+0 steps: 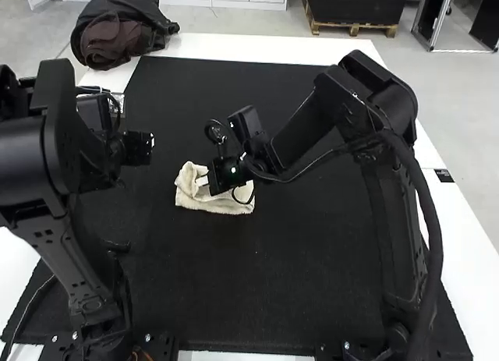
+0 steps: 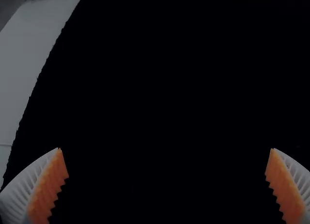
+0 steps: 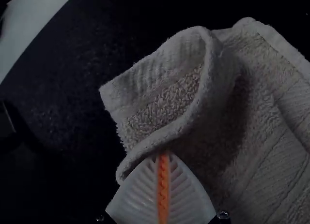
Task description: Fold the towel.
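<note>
With the towel (image 1: 221,205) lying long axis left to right, the nearer right gripper (image 3: 162,156) clamps its left-end fold; the left gripper (image 2: 165,149), jaws parted, stands apart leftward.

High view bright, wrist views dim (the left murkiest), soft shadow across towel (image 3: 264,137)

The left end effector (image 1: 140,148) is open: white, ribbed fingers (image 2: 22,190) stand well apart, orange pads (image 2: 286,192) facing inward. Black mat (image 2: 164,88) lies between and beyond them; its slightly ragged edge borders the pale tabletop (image 2: 29,64).
</note>
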`<action>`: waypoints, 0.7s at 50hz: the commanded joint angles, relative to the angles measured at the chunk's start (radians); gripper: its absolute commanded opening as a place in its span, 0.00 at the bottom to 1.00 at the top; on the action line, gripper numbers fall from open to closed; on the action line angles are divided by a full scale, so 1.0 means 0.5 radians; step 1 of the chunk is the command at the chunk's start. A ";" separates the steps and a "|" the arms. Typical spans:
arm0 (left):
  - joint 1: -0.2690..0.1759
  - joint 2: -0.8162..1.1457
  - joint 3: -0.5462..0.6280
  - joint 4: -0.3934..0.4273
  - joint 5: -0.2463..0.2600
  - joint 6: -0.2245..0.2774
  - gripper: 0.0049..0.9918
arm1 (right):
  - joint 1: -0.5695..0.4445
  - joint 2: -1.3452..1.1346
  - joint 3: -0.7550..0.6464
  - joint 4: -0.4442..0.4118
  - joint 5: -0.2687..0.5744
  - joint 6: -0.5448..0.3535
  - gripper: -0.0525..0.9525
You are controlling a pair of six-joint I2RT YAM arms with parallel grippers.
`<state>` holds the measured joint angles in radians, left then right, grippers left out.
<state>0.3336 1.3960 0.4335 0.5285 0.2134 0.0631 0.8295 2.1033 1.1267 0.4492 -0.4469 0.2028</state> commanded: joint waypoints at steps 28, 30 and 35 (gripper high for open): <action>0.008 0.027 -0.039 0.023 0.018 -0.040 0.97 | 0.154 0.113 0.170 0.043 -0.024 0.098 0.03; 0.005 0.024 -0.042 0.020 0.018 -0.043 0.97 | 0.154 0.113 0.180 0.043 -0.024 0.098 0.03; 0.005 0.024 -0.042 0.023 0.015 -0.043 0.97 | 0.139 0.116 0.183 0.043 -0.024 0.098 0.03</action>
<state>0.3336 1.3960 0.4118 0.5293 0.2134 0.0528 0.8948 2.1578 1.1927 0.4633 -0.4465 0.2401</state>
